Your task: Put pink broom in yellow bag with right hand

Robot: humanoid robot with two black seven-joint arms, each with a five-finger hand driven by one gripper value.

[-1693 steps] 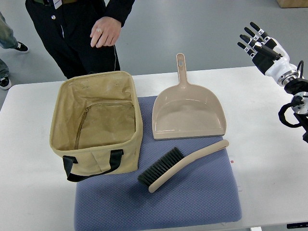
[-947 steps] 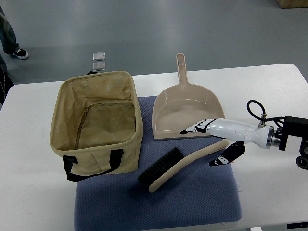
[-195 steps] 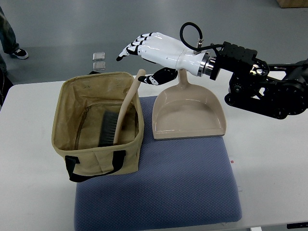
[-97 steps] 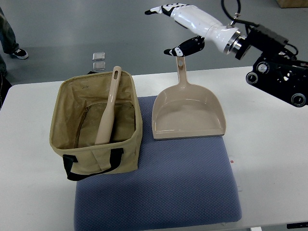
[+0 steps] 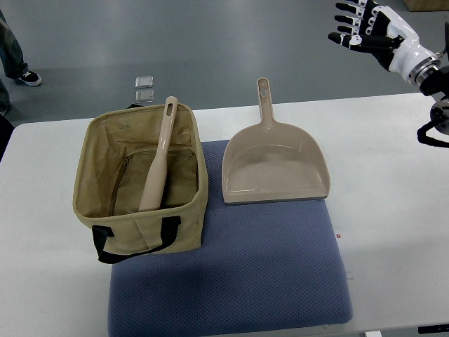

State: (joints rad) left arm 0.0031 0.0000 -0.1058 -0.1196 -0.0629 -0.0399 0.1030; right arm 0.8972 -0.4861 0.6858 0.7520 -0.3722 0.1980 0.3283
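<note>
The pink broom (image 5: 158, 159) stands inside the yellow fabric bag (image 5: 95, 203) at the left of the table, brush end down and hidden, its handle leaning on the bag's back rim with the tip sticking out above it. My right hand (image 5: 358, 28) is high at the top right corner, well away from the bag, fingers spread and holding nothing. The left arm does not show.
A pink dustpan (image 5: 275, 168) lies on the blue mat (image 5: 231, 281) right of the bag, handle pointing away. The white table (image 5: 393, 210) carries both. A person's shoe (image 5: 28, 77) is on the floor at top left, near two small clear items (image 5: 145, 88).
The right hand has drawn back from above the dustpan handle to the top right corner, still empty. The broom has stayed leaning in the bag.
</note>
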